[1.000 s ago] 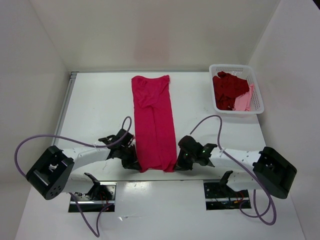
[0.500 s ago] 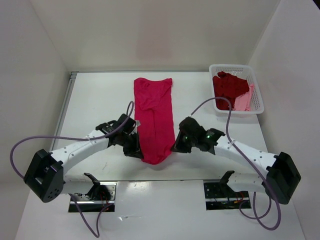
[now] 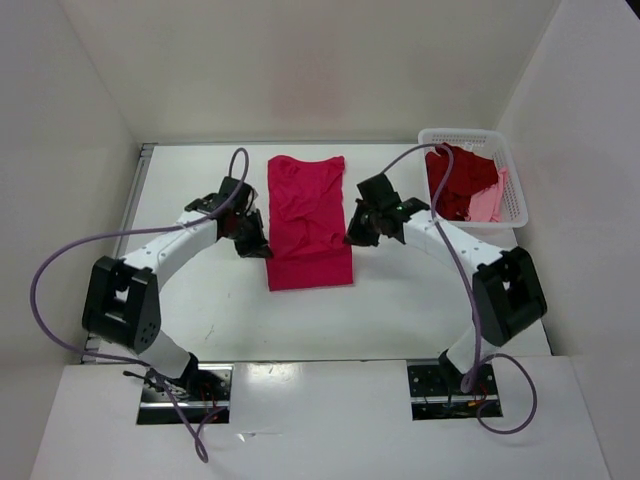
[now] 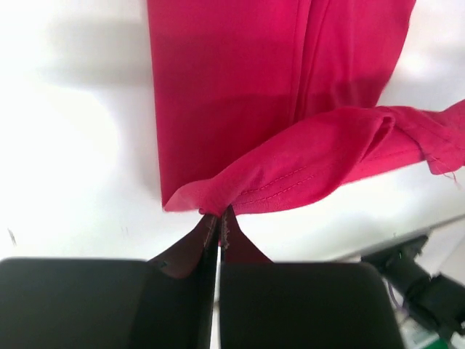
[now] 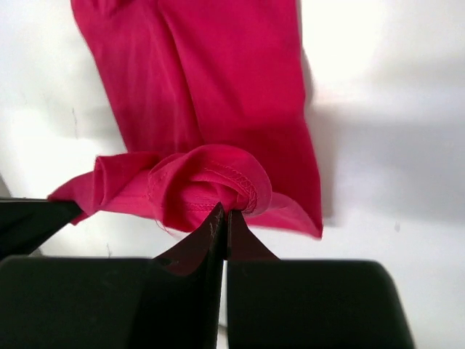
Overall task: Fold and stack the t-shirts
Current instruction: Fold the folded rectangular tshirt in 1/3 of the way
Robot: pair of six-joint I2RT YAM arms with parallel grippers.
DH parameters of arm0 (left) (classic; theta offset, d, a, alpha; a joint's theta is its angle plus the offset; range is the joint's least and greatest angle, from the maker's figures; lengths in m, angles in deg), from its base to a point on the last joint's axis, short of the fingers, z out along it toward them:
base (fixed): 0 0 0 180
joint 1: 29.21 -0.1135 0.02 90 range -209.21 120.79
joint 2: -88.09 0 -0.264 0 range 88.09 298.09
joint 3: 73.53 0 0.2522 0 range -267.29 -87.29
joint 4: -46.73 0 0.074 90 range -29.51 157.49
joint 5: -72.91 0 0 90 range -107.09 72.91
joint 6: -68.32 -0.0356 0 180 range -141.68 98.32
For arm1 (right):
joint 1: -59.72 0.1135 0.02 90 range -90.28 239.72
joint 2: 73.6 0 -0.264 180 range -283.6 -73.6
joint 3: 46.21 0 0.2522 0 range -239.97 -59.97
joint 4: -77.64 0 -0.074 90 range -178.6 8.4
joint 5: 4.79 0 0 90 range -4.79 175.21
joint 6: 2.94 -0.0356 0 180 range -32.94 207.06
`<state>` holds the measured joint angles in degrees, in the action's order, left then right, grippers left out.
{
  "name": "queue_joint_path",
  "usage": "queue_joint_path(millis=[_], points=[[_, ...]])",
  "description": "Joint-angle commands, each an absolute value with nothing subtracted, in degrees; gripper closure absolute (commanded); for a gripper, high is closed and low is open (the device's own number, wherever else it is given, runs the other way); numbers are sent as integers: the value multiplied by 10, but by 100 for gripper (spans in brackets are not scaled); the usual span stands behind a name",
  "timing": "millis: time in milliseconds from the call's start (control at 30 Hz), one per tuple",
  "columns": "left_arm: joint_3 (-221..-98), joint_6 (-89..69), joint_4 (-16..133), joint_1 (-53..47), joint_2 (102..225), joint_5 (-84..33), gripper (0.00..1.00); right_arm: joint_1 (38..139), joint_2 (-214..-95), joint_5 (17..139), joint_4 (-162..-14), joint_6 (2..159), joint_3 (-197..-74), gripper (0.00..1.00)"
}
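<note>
The crimson-magenta t-shirt (image 3: 310, 225) lies in the middle of the table as a narrow strip, its near end doubled over toward the far end. My left gripper (image 3: 262, 245) is shut on the lifted hem at the shirt's left edge. In the left wrist view the fingertips (image 4: 219, 218) pinch that stitched hem above the flat cloth (image 4: 240, 94). My right gripper (image 3: 352, 235) is shut on the hem at the right edge. Its tips (image 5: 224, 214) bite a bunched fold over the flat layer (image 5: 232, 87). A darker red t-shirt (image 3: 460, 180) and a light pink one (image 3: 490, 205) lie crumpled in the basket.
The white perforated basket (image 3: 458, 133) stands at the back right corner of the table. Purple cables loop from both arms over the table. White walls close the table in at the back and both sides.
Both grippers have carried the shirt's near hem away from the arm bases toward the far end, doubling the long strip over itself. The shirt now looks about three quarters as long.
</note>
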<state>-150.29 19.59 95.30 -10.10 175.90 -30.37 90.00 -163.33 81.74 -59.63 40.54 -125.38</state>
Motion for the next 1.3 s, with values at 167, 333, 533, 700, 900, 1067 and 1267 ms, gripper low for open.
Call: queue_joint_path(millis=[167,333,533,700,900,1067,1267], points=[[-1605,147,900,-124,1894,-254,100,864,-1761,817,-649,471,-1371,99],[-1673,142,888,-137,1946,-237,99,848,-1816,823,-649,483,-1428,99],[-1710,147,865,-142,1982,-232,95,837,-1893,818,-643,495,-1505,99],[-1710,152,825,-147,1987,-232,50,830,-1938,813,-632,507,-1567,80],[-1682,152,806,-152,1894,-213,30,830,-1890,819,-621,518,-1585,62],[-1573,209,760,-140,1821,-312,51,842,-1822,794,-636,523,-1514,74],[-1408,313,672,-79,1776,-309,82,902,-1856,749,-682,512,-1478,100]])
